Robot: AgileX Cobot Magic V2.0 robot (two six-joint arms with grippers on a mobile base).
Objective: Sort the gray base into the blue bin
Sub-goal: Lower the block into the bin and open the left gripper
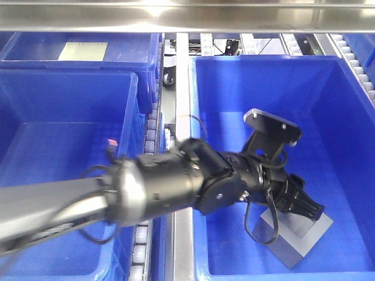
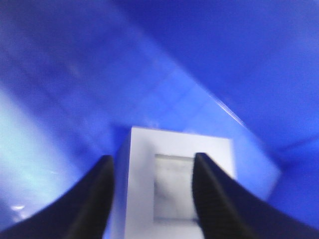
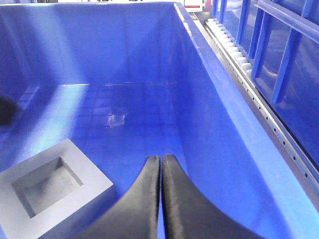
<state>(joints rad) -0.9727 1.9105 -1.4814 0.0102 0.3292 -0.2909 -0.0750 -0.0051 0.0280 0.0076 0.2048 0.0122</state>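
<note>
The gray base (image 1: 300,237) lies on the floor of the right blue bin (image 1: 263,82), near its front right, with the square recess facing up. My left gripper (image 1: 306,206) hangs just above it, reached in from the left. In the left wrist view the left gripper (image 2: 152,159) is open, with its fingers (image 2: 102,189) apart over the base (image 2: 179,142) and not touching it. My right gripper (image 3: 160,158) is shut and empty in front of the same bin (image 3: 124,45), and the base (image 3: 47,181) lies to its left. The right gripper is out of the front view.
Another blue bin (image 1: 64,117) stands at the left, and one behind it holds a pale sheet (image 1: 82,51). A roller strip (image 1: 151,134) and a metal rail (image 1: 181,88) run between the bins. A steel shelf (image 1: 187,17) crosses the top. A small pale mark (image 3: 116,119) is on the bin floor.
</note>
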